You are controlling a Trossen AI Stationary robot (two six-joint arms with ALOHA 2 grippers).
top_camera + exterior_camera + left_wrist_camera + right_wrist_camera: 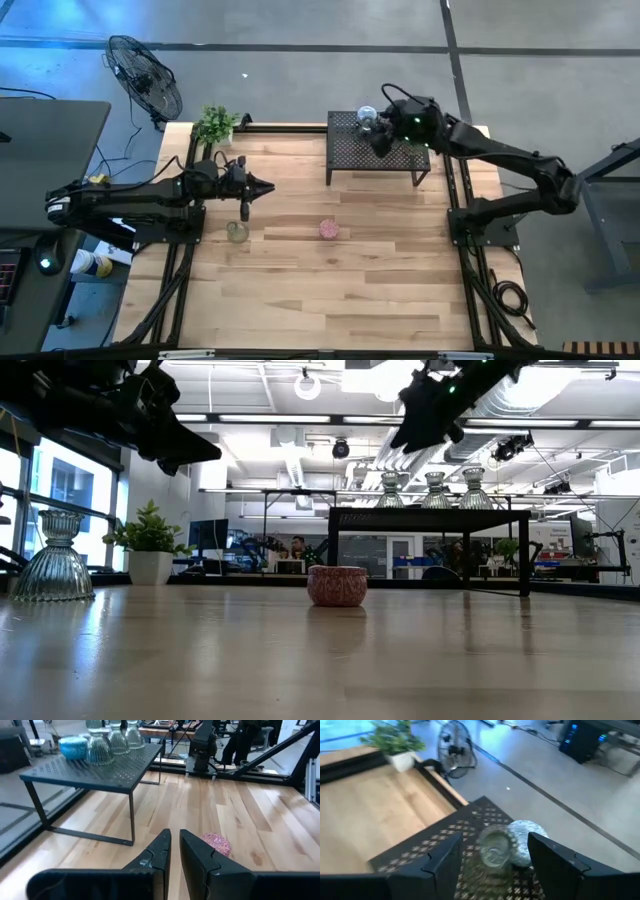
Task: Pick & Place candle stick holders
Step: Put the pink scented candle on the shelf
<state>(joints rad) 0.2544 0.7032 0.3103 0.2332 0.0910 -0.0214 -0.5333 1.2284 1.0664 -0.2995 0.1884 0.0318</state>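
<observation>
A pink candle stick holder (329, 229) stands on the table's middle; it also shows in the low view (337, 585) and the left wrist view (216, 843). A clear ribbed holder (237, 232) stands on the table to its left, below my left gripper (262, 186), which is shut and empty above the table (175, 851). Several clear holders (434, 488) and a light blue one (73, 747) stand on the black mesh rack (378, 150). My right gripper (378, 135) hovers open over the rack, its fingers on either side of a clear holder (494, 849) without touching it.
A small green potted plant (215, 124) stands at the table's far left corner. A floor fan (145, 78) stands beyond the table. The near half of the wooden table (330, 300) is bare wood. Black frame rails (180, 270) run along both sides.
</observation>
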